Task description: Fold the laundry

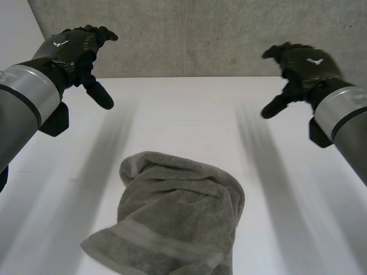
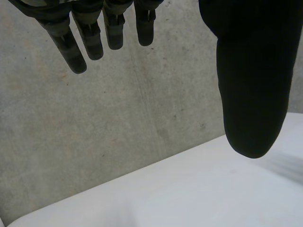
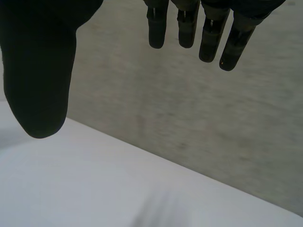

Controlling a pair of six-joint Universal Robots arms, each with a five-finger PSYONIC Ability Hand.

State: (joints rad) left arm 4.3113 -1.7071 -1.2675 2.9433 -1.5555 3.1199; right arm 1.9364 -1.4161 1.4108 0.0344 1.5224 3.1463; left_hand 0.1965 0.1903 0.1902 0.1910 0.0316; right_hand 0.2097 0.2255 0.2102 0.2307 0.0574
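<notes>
A grey-green towel (image 1: 175, 217) lies crumpled in a loose heap on the white table (image 1: 189, 114), near its front edge and a little left of the middle. My left hand (image 1: 77, 54) hovers high at the far left, well away from the towel, fingers (image 2: 78, 42) straight and thumb (image 2: 253, 99) spread, holding nothing. Far to the right, my right hand (image 1: 301, 71) hangs in the air at about the same height, also open and empty, with its fingers (image 3: 189, 28) straight and its thumb (image 3: 40, 80) apart. Neither hand touches the cloth.
A grey concrete wall (image 1: 200, 34) stands behind the table's far edge. In both wrist views the table's far edge (image 2: 156, 189) meets that wall (image 3: 199, 109) beyond the fingertips.
</notes>
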